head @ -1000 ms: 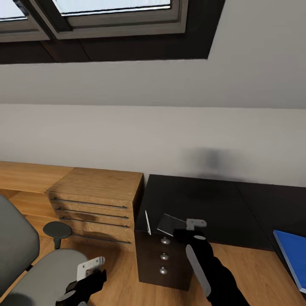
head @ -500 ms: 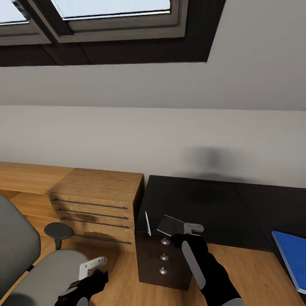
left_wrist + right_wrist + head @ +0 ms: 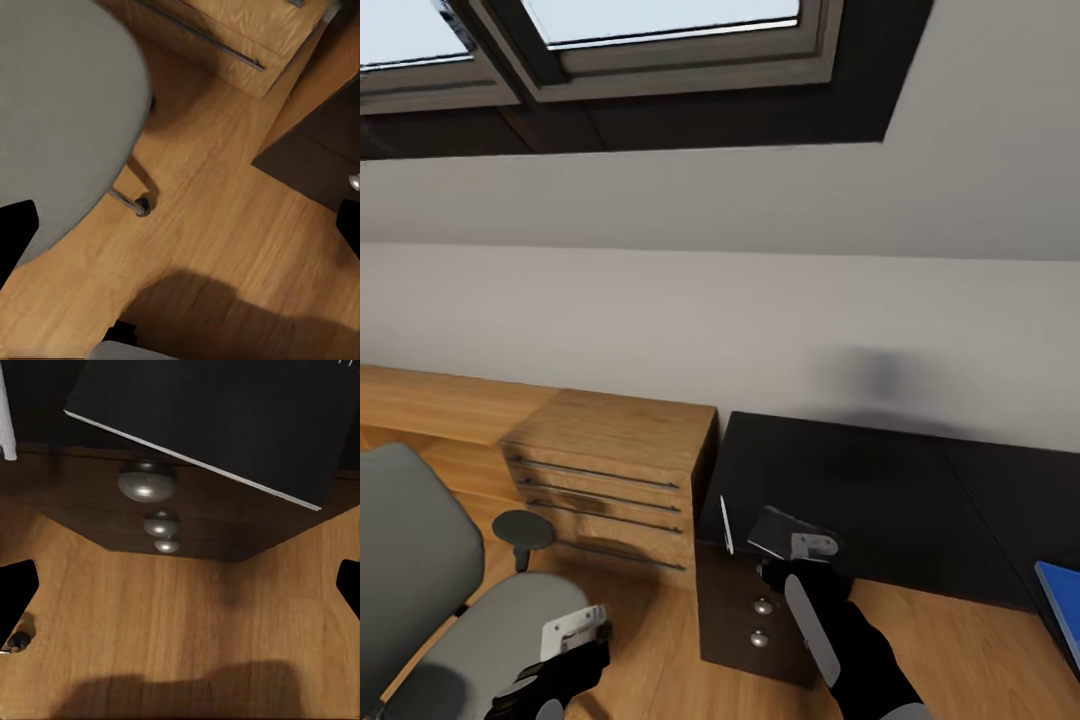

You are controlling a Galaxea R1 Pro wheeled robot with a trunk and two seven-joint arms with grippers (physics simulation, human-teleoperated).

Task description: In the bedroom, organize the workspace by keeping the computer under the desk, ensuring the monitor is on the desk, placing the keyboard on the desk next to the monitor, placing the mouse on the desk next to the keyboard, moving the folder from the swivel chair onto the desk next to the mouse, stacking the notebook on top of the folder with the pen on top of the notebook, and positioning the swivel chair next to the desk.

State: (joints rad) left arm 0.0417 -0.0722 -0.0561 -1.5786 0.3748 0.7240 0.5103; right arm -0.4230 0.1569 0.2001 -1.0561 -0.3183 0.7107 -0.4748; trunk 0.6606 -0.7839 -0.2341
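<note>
A: Start from the drawer unit [image 3: 760, 625]. What lies around it?

B: It stands under the near corner of the black worktop [image 3: 880, 500]. The notebook [image 3: 775, 532] lies right above it, one corner jutting past the worktop's front edge; in the right wrist view the notebook [image 3: 217, 420] overhangs the top silver knob [image 3: 147, 481]. The pen [image 3: 726, 524] lies just beside the notebook, toward the light-wood cabinet [image 3: 615, 480].

A: And the right hand?

B: The right hand [image 3: 807, 548] sits at the notebook's near edge, above the drawer unit. Whether it grips the pad I cannot tell; the right wrist view shows its black tips far apart at the edges, which suggests wide open.

A: The left hand?

B: The left hand [image 3: 575, 632] hangs low over the wood floor [image 3: 225, 240] between the drawer unit and the swivel chair [image 3: 430, 600], fingers wide, holding nothing.

A: The folder?

B: The folder [image 3: 1063, 610] is a blue corner far along the worktop from the drawer unit.
</note>
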